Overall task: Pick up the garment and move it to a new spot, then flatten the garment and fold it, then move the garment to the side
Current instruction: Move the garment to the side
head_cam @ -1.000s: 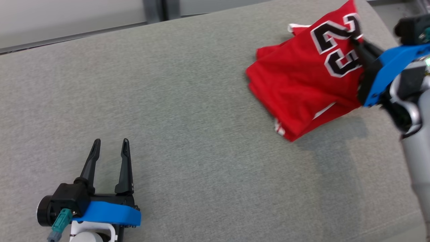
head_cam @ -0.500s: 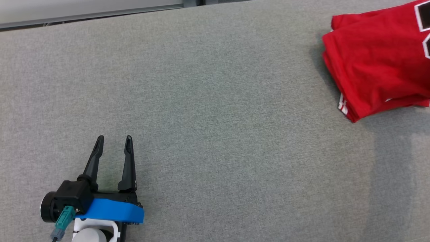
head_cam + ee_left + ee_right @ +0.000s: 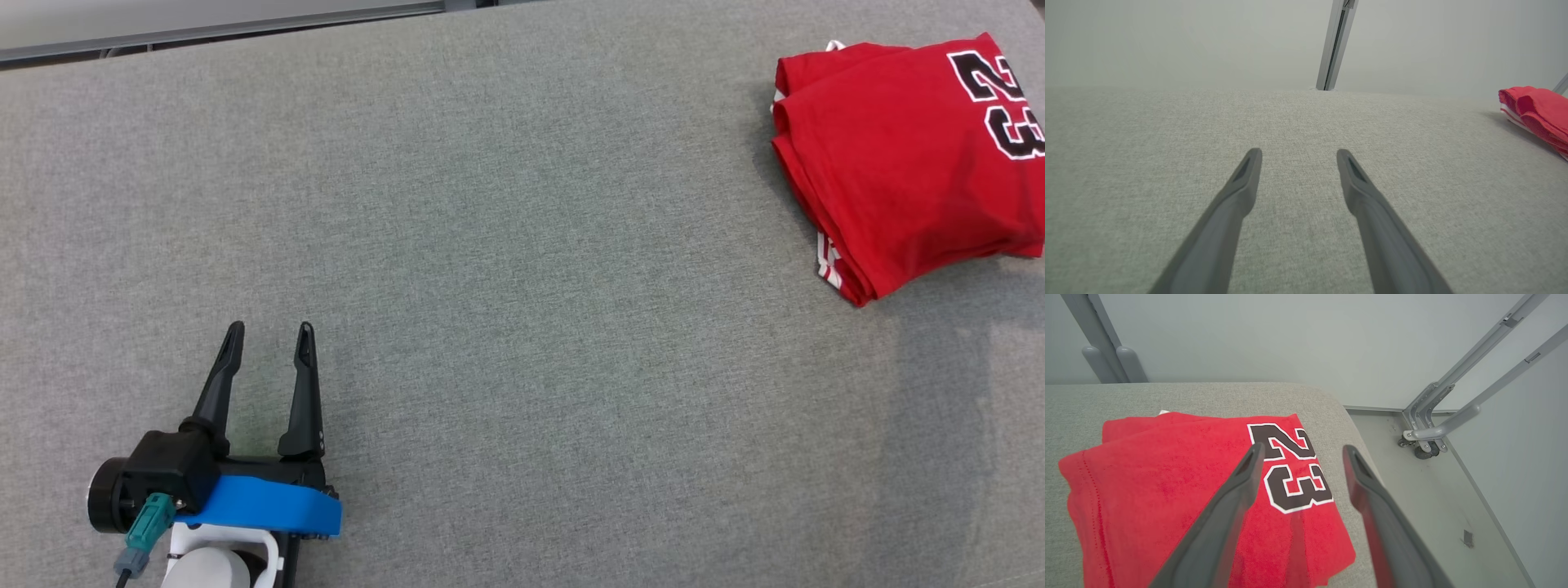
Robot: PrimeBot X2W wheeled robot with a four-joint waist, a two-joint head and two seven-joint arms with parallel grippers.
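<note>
The garment [image 3: 898,163] is a red jersey with a black "23", folded into a thick stack at the far right of the grey table [image 3: 506,269]. Its red edge [image 3: 1537,112] also shows at the right of the left wrist view. My right gripper [image 3: 1300,451] hovers open above the garment [image 3: 1159,490], over the number near the table's rounded corner, holding nothing. My left gripper [image 3: 269,335] rests open near the front left of the table, far from the garment, with nothing between its fingers; its open fingers [image 3: 1296,153] point across bare cloth.
The table's far edge [image 3: 229,33] runs along the top of the head view. Past the right corner lies grey floor with a wheeled metal frame [image 3: 1425,437]. A metal post [image 3: 1337,41] stands beyond the table.
The right gripper has let go of the garment and opened, and the garment now lies flat on the table. The head camera has shifted, so the garment sits farther right. The left gripper has moved a little.
</note>
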